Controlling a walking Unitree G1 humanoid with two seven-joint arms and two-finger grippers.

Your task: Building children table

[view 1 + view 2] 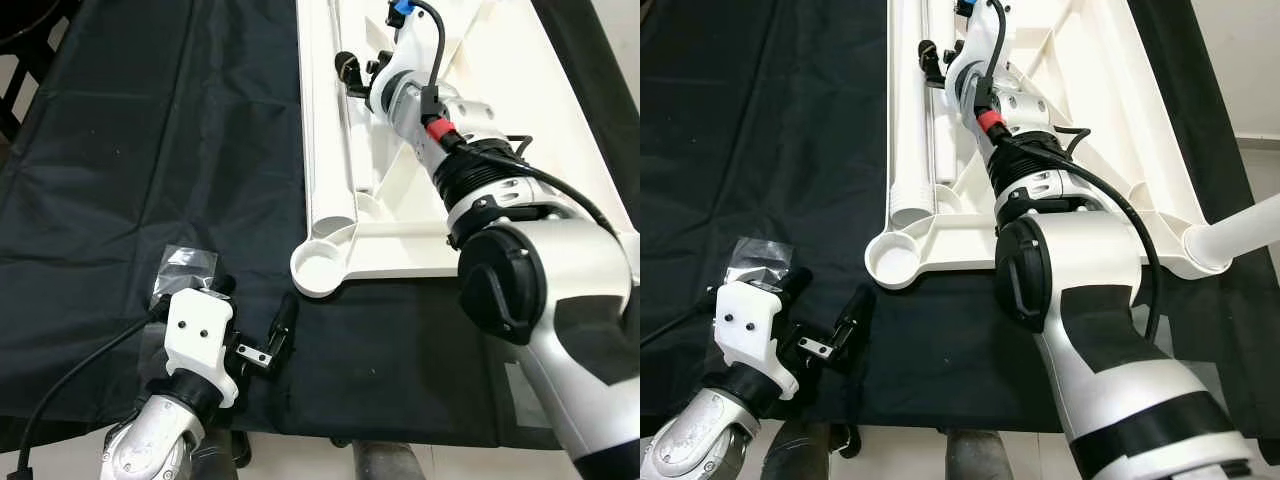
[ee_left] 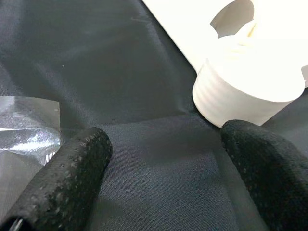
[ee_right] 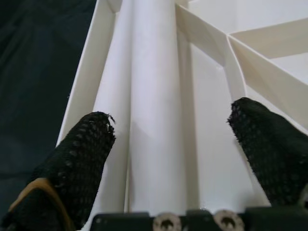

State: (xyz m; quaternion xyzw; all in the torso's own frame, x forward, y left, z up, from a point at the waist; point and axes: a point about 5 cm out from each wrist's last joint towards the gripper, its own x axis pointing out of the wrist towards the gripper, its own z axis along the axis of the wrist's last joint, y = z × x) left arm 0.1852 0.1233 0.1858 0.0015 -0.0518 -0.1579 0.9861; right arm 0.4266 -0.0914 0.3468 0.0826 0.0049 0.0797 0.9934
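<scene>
A white plastic tabletop lies upside down on a black cloth, its ribbed underside facing up; I will place everything else against it. A round leg socket sits at its near corner, on the robot's left side, empty and open upward; a white tube leg lies lengthwise in the channel along the tabletop's left edge, its ribbed end just behind that socket. At the tabletop's near right corner another white leg stands upright (it looks seated in its socket, though the joint itself is hard to read).

The right gripper reaches out over the tabletop's underside, its fingers spread wide and straddling the tube leg without touching it; the silver right arm stretches across the near edge of the tabletop. The left gripper hovers low over the cloth, just off the near left corner, fingers apart and holding nothing; a small clear plastic bag lies on the cloth beside it, on the side away from the tabletop.
</scene>
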